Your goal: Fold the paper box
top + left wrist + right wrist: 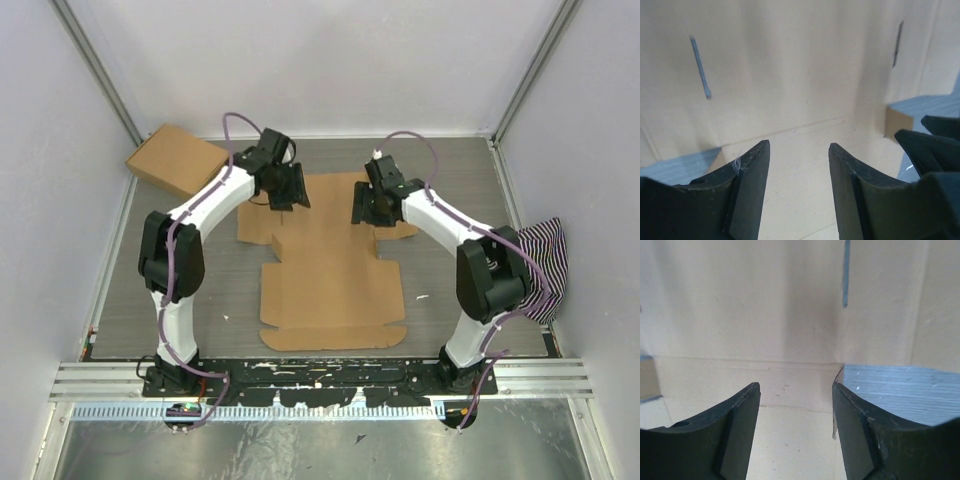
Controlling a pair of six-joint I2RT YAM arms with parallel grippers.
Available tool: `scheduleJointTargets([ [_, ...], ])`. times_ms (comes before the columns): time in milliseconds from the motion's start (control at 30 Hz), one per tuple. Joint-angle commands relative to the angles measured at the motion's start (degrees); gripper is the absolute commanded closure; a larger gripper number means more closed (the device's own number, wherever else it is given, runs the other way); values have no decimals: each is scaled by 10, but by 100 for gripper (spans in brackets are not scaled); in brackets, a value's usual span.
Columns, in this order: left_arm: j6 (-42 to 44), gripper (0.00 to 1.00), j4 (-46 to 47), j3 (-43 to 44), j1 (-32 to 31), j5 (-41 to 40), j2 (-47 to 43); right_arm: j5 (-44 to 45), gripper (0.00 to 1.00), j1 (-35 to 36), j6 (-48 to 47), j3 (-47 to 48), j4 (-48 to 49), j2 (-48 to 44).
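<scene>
The paper box (330,270) lies flat and unfolded on the grey table, a brown cardboard blank with flaps and slits. My left gripper (283,190) hovers over its far left part, jaws open and empty. In the left wrist view the gripper (799,150) faces the cardboard (790,90), with a slit (700,65) at upper left. My right gripper (370,205) hovers over the far right part, open and empty. In the right wrist view the gripper (796,390) faces the cardboard (750,320), with a slit (845,275) above and bare table at right.
A finished brown cardboard box (177,160) sits at the far left corner. A black-and-white striped cloth (545,255) lies at the right wall. Grey walls close in the table on three sides. The right gripper's fingers (932,145) show in the left wrist view.
</scene>
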Motion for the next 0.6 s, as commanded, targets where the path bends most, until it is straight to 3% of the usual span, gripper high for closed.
scheduleJointTargets([
  [0, 18, 43, -39, 105, 44, -39, 41, 45, 35, -35, -12, 59, -20, -48],
  [333, 42, 45, -172, 424, 97, -105, 243, 29, 35, -75, -35, 84, -25, -43],
  [567, 23, 48, -133, 466, 119, -94, 302, 3, 35, -90, -45, 77, -14, -39],
])
